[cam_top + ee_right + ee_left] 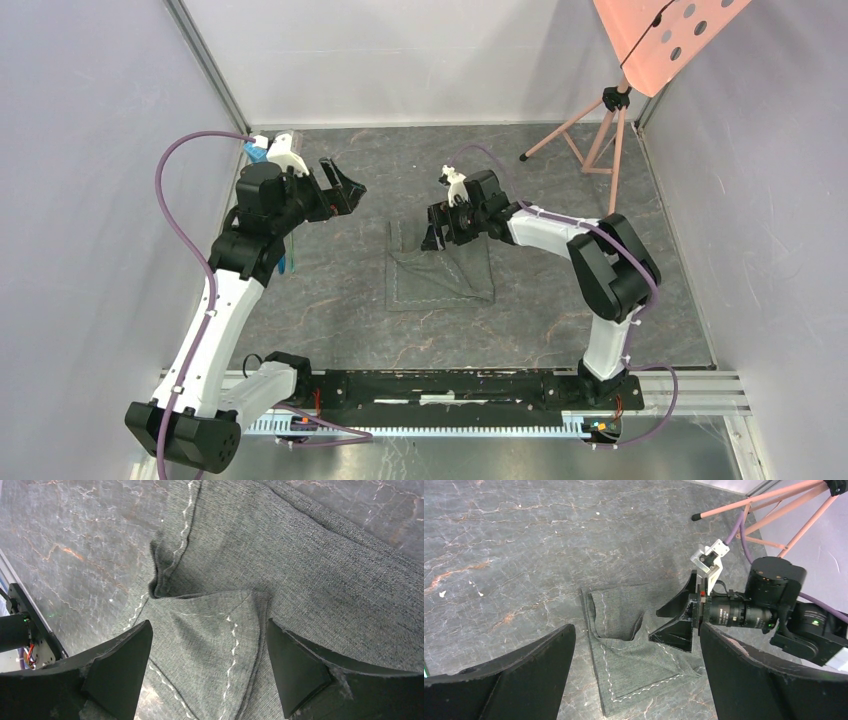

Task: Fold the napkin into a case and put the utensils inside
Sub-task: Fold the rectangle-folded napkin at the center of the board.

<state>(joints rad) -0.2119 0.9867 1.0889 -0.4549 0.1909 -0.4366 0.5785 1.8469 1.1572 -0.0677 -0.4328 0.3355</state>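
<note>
- Napkin (300,570): woven cloth, dark grey, matt, with a coarse visible weave. Pale thread stitching runs near the edges.
- Bench (524,540): stone-look surface, grey with pale and rust-coloured veins, smooth, low sheen.
- Left claw (343,190), right claw (210,650): black plastic, matt. The right fingers (300,670) are fuzzy with lint along their edges.
- Arms (215,320): white plastic shells, smooth, slightly glossy, with black matt joints.
- Cable (160,180): purple sheath, smooth.
- Tripod (565,128): salmon-pink painted tubes, satin finish, black tips.
- Rail (690,385): bare silvery metal.
- Walls (80,150): pale, smooth, matt.
</note>
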